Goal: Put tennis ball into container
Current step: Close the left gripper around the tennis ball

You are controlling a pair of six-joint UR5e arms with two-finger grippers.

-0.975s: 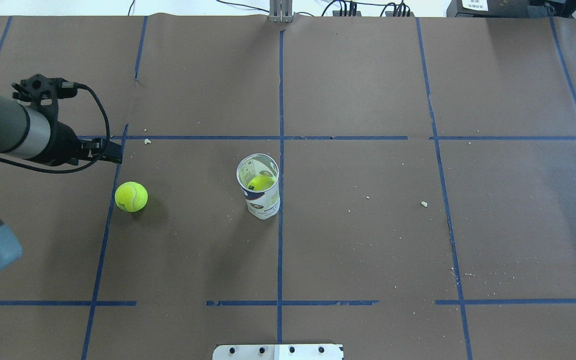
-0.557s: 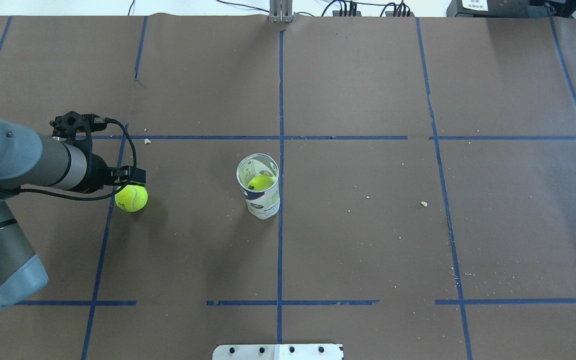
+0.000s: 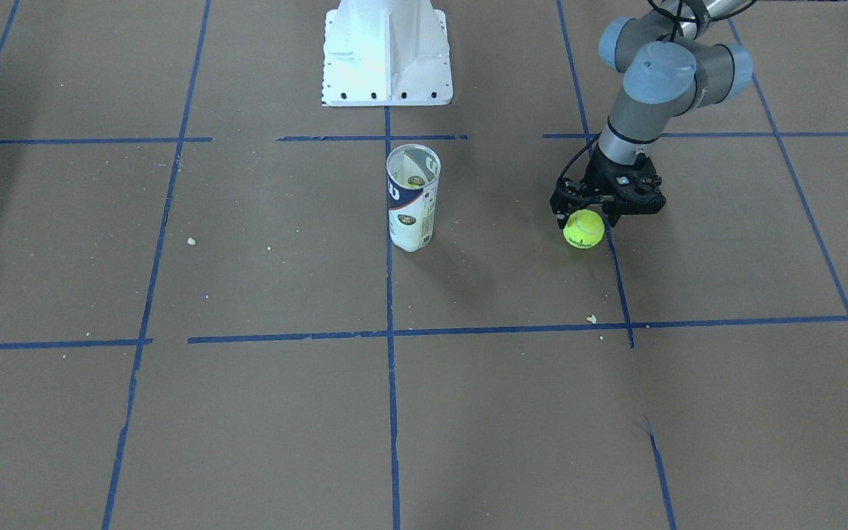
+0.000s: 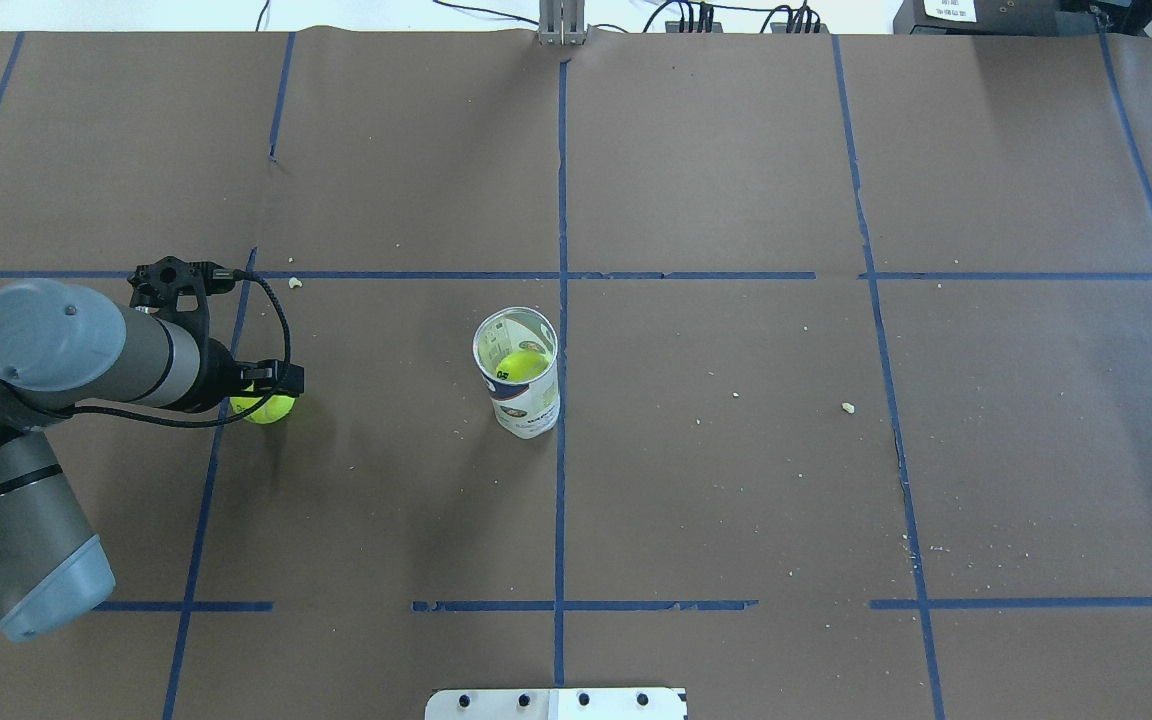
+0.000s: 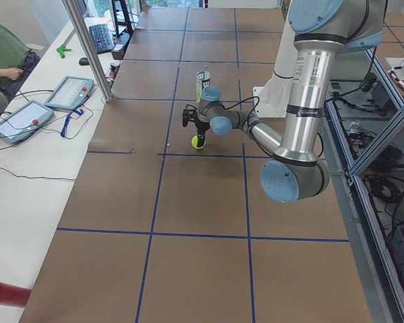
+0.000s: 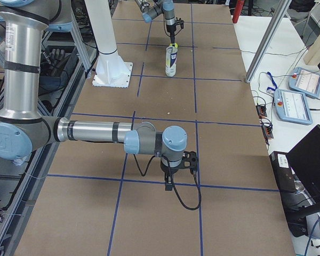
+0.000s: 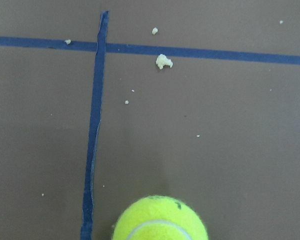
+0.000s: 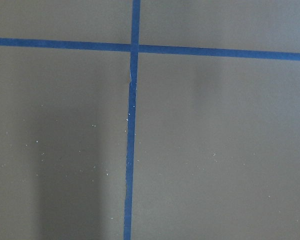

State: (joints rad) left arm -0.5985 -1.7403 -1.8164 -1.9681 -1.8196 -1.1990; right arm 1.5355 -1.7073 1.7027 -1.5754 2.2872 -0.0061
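We have the left gripper [image 3: 586, 218] straight over the loose tennis ball [image 3: 584, 230], fingers spread astride it, well apart from the container [image 3: 412, 200]. The right gripper [image 6: 168, 185] is farther off, state unreadable.

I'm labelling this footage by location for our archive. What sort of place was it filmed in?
Probably a robotics lab's test cell: the left arm and right arm stand at a table papered brown and gridded with blue tape, with teach pendants on a side bench by an operator.
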